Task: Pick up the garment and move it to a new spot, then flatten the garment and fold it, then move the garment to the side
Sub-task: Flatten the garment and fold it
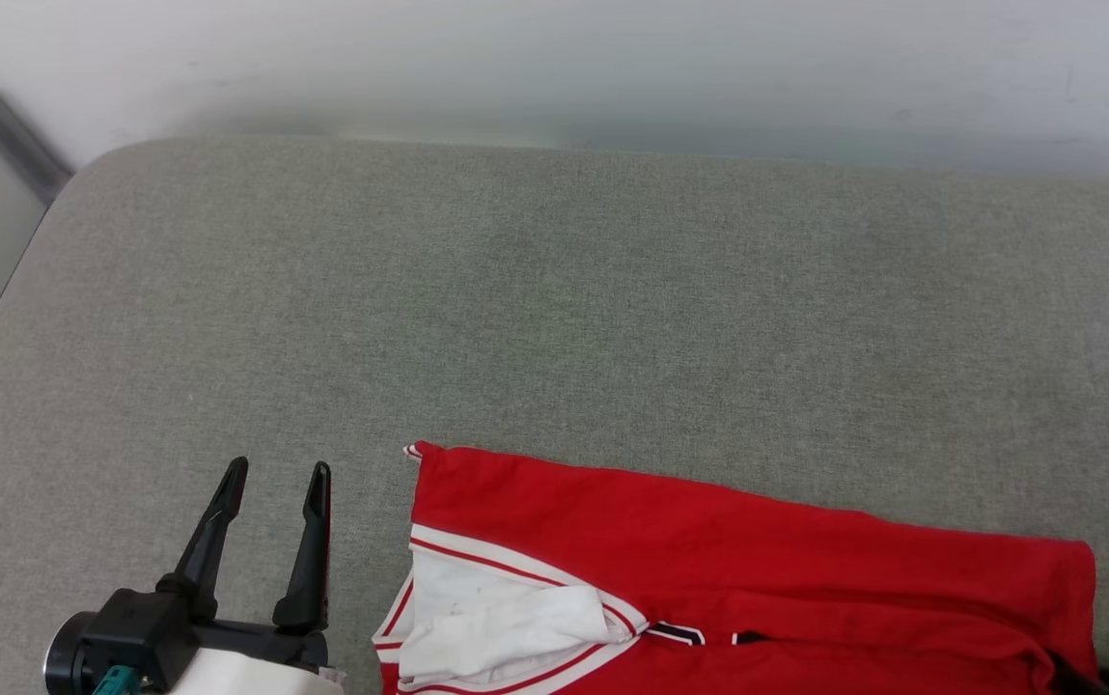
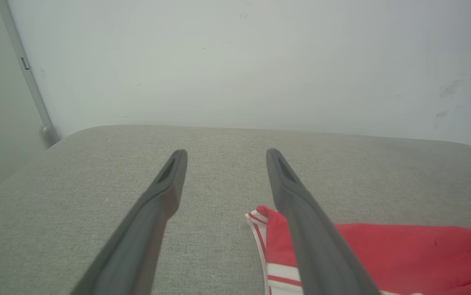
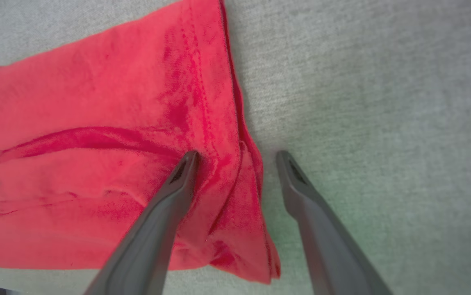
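My left hand [image 1: 279,468] hangs over bare desk [image 1: 564,290], which is covered in grey fabric. Its two fingers are spread wide with nothing between them. The shirt [image 1: 757,560] lies flat on the desk just to this hand's right, apart from it. Its nearest corner, edged in red-and-white striped trim [image 1: 413,451], sits a little past my right fingertip. From the left wrist, that hand [image 2: 226,152] points towards the pale wall [image 2: 235,61] at the far edge of the desk. The right finger [image 2: 301,221] crosses in front of the shirt [image 2: 403,254] at its striped corner.

On the shirt's side towards my left hand, a white sleeve [image 1: 496,618] is folded in over the red cloth, bordered by the same trim. From there the red body stretches away to the right.

My right hand [image 3: 238,155] is at the shirt's far end, its fingers apart too and gripping nothing. The stitched hem of the shirt [image 3: 96,102] runs up between them. My left finger [image 3: 178,188] is over the red cloth beside the hem. My right finger [image 3: 301,192] is over bare desk [image 3: 383,102] beyond it. I cannot tell whether either tip touches down. The cloth under this hand is rumpled, with a long crease running off to its left.
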